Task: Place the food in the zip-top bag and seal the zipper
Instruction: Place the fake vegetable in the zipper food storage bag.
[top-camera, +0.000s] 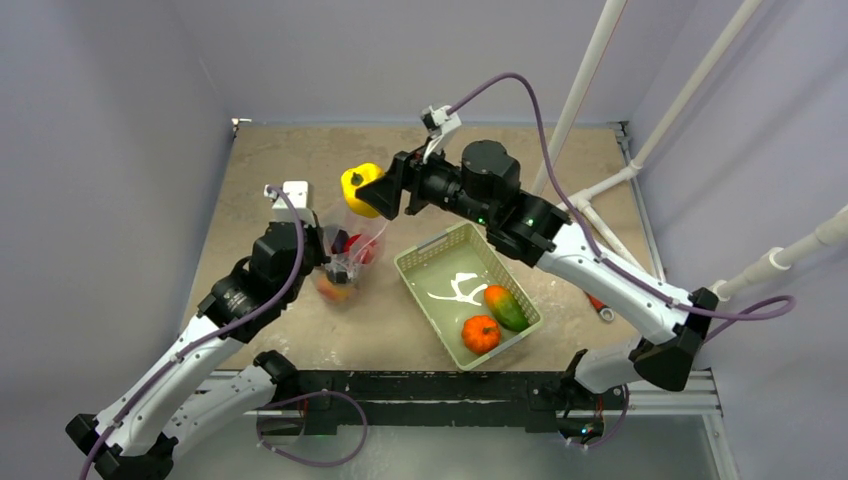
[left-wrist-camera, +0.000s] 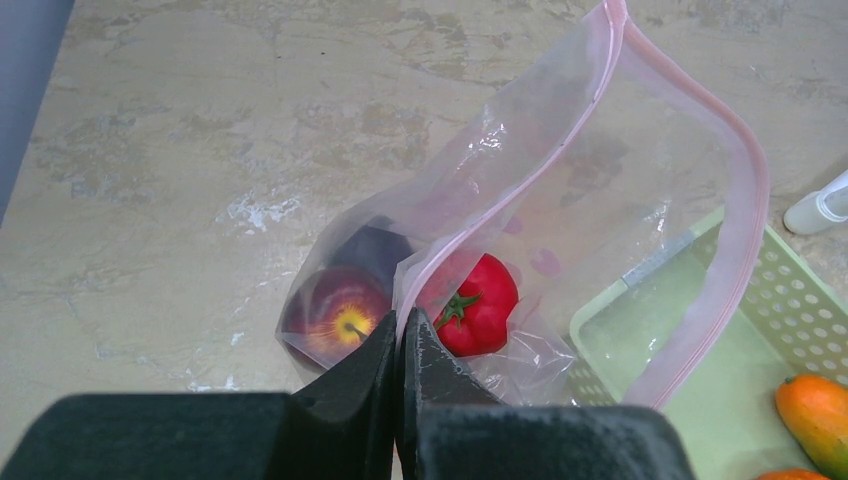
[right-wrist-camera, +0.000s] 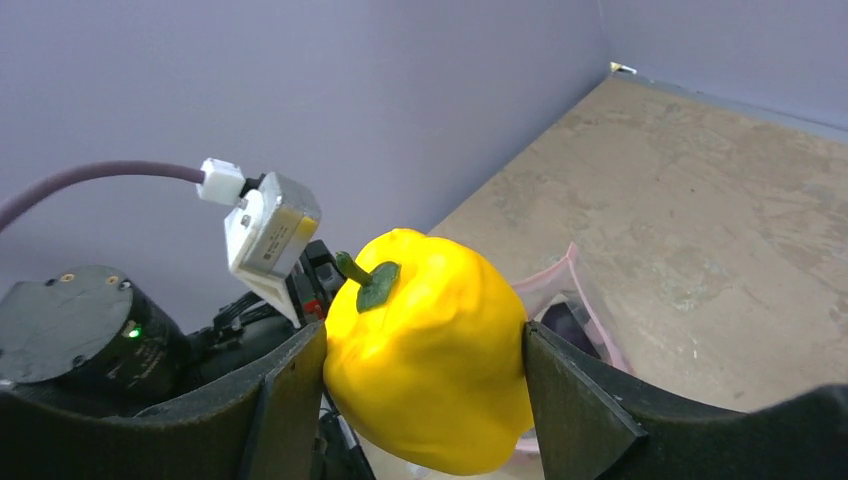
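My right gripper (top-camera: 378, 190) is shut on the yellow pepper (top-camera: 359, 187) and holds it above the mouth of the zip-top bag (top-camera: 350, 255); it fills the right wrist view (right-wrist-camera: 428, 362). My left gripper (left-wrist-camera: 402, 335) is shut on the bag's pink zipper (left-wrist-camera: 730, 150) edge and holds the bag (left-wrist-camera: 590, 200) open. Inside the bag lie a peach (left-wrist-camera: 335, 312), a red tomato (left-wrist-camera: 478, 304) and a dark purple eggplant (left-wrist-camera: 372, 250). An orange pumpkin (top-camera: 480, 334) and a green-orange piece (top-camera: 506, 306) lie in the pale green basket (top-camera: 430, 262).
The basket stands right of the bag, its corner close under the bag's mouth (left-wrist-camera: 640, 320). White pipes (top-camera: 600, 60) run along the back right. A small red thing (top-camera: 598, 304) lies under my right arm. Purple walls enclose the table.
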